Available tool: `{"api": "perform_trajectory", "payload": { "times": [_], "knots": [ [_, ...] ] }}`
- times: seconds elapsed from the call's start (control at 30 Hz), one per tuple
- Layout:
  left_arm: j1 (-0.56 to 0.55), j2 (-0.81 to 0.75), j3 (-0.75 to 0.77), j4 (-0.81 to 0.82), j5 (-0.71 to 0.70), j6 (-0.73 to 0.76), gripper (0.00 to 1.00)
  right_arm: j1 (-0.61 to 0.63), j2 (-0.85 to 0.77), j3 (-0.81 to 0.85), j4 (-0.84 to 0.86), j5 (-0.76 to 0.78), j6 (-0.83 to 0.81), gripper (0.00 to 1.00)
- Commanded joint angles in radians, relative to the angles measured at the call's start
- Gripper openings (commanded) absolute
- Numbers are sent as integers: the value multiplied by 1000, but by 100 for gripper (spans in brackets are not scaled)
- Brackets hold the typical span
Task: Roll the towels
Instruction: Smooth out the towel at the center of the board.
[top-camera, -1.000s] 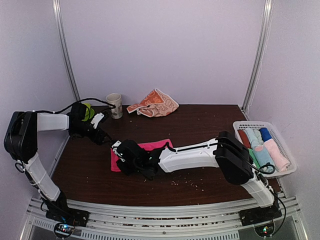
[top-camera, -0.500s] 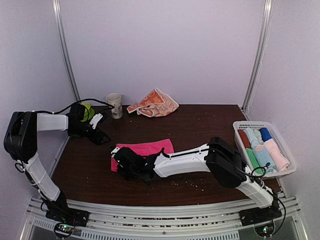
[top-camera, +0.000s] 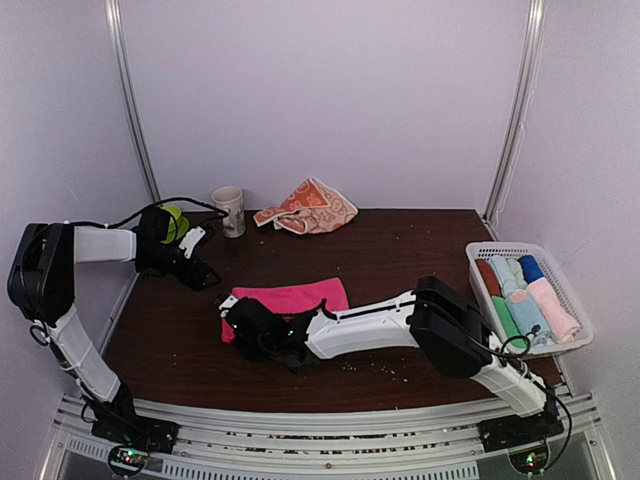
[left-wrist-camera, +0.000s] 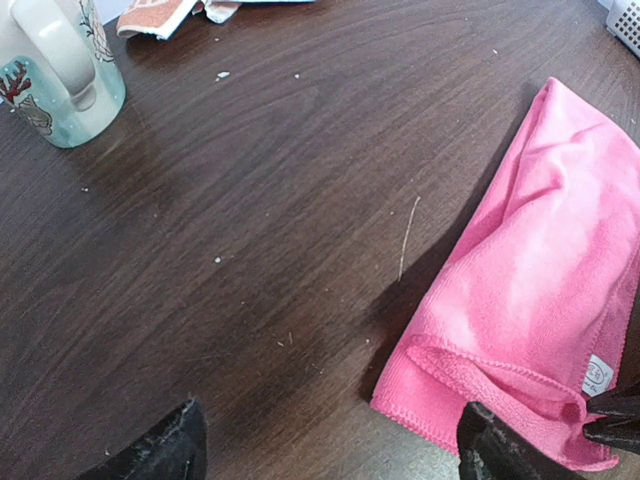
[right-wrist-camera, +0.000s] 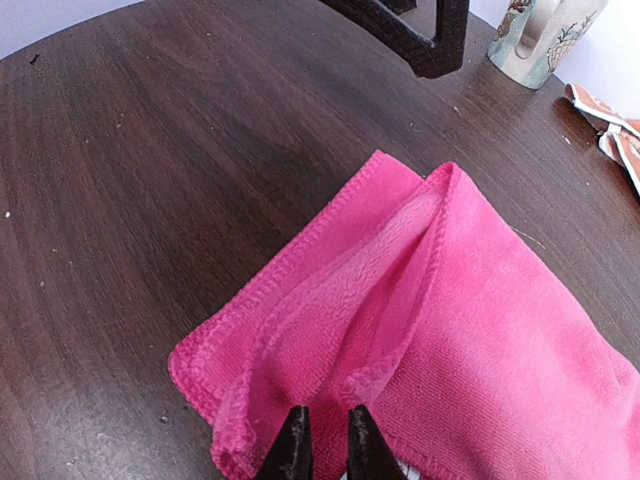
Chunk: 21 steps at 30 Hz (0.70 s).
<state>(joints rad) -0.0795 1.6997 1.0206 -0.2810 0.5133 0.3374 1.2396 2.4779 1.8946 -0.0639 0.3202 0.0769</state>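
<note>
The hot pink towel (top-camera: 295, 297) lies folded on the dark table, its left corner bunched into ridges (right-wrist-camera: 450, 330). My right gripper (top-camera: 232, 312) is down at that near-left corner. Its two fingertips (right-wrist-camera: 328, 445) stand close together, pinching a fold of pink cloth. My left gripper (top-camera: 200, 272) hovers wide open over bare wood just left of the pink towel (left-wrist-camera: 540, 290), holding nothing (left-wrist-camera: 330, 460). The orange-peach towel with white prints (top-camera: 310, 207) lies crumpled at the back of the table, apart from both grippers.
A patterned mug (top-camera: 229, 210) stands at the back left beside the orange towel. A white basket (top-camera: 575, 300) with several rolled cloths sits at the right edge. A green object (top-camera: 177, 222) shows behind the left arm. Crumbs dot the wood.
My right gripper has stayed at the pink towel's near-left corner and its fingers have closed in on the cloth. More of the towel shows. The left arm has stayed still.
</note>
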Motion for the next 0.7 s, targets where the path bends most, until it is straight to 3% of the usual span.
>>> {"api": "perform_trajectory", "payload": {
  "times": [0.0,0.13,0.27,0.67],
  "knots": [
    [10,-11,-8,34,19,-8,88,7,29,38,17,51,-2,14],
    [9,-12,-8,32,19,-8,88,8,48,68,0,78,1,13],
    [9,-13,-7,31,19,-6,88,8,52,70,4,103,1,0],
    [10,-16,-4,30,18,-5,88,11,-128,-64,69,103,-33,0]
  ]
}}
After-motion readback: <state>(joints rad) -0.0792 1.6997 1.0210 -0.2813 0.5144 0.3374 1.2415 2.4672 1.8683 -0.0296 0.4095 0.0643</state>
